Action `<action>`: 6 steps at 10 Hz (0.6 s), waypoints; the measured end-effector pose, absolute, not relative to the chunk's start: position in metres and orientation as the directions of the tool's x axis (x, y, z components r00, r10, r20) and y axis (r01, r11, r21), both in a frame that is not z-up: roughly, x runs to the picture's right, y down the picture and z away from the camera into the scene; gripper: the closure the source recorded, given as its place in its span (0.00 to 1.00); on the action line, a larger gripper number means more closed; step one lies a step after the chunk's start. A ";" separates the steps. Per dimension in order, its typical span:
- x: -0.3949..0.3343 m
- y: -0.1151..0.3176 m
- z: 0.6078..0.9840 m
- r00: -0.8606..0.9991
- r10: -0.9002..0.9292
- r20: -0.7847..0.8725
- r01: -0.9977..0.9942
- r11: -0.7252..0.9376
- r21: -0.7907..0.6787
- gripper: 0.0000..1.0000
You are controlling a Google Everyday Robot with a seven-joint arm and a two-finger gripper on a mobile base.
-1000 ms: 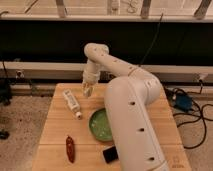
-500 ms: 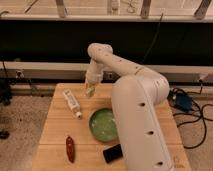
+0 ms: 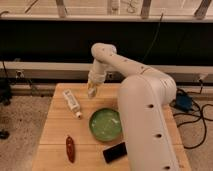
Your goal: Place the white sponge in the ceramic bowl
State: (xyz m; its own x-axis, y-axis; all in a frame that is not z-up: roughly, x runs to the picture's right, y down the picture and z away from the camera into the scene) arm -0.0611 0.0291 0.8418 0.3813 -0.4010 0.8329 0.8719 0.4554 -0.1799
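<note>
The ceramic bowl [image 3: 106,124] is round and glossy green and stands near the middle of the wooden table [image 3: 54,131]. My gripper [image 3: 91,90] hangs over the table's far part, up and to the left of the bowl and just right of a white tube. A small cream lump, the white sponge [image 3: 92,89], shows at the gripper's tip, held off the table top. My large white arm [image 3: 145,115] covers the table's right side and the bowl's right edge.
A long white tube with a cap [image 3: 72,102] lies at the far left of the table. A dark red pepper-shaped object [image 3: 70,148] lies at the front left. A flat black object [image 3: 115,152] lies in front of the bowl. Cables and a blue device [image 3: 182,102] are on the floor at the right.
My gripper with the cream lump has shifted slightly to the right, toward the bowl. The things on the table have not moved.
</note>
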 end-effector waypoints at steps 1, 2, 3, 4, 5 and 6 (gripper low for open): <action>-0.060 0.030 0.839 0.381 -0.401 0.833 0.872 0.456 -0.179 0.90; -0.058 0.030 0.838 0.382 -0.401 0.833 0.871 0.459 -0.178 0.90; -0.056 0.030 0.837 0.383 -0.401 0.832 0.870 0.460 -0.178 0.90; -0.053 0.032 0.833 0.383 -0.399 0.833 0.869 0.462 -0.178 0.90; -0.053 0.032 0.832 0.383 -0.399 0.833 0.868 0.465 -0.176 0.90; -0.055 0.033 0.830 0.382 -0.399 0.834 0.867 0.466 -0.174 0.90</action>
